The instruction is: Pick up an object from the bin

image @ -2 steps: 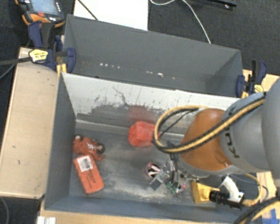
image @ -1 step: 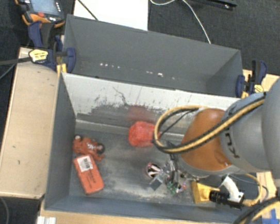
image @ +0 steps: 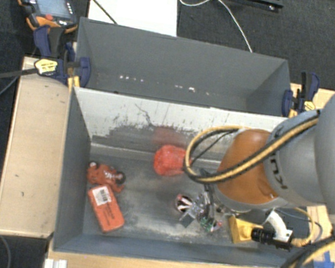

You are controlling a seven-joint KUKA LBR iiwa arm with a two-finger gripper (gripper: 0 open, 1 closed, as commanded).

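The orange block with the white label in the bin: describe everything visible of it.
The orange block is a flat, oblong slab, seemingly plastic, with a white barcoded label near its upper end. It lies flat and slantwise on the bin floor at lower left, just below a lumpy orange toy; whether they touch I cannot tell.

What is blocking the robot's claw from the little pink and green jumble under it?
Nothing visible. The gripper is right down at the small pink, white and green jumble. The crumpled red ball lies farther back, the yellow block off to its side.
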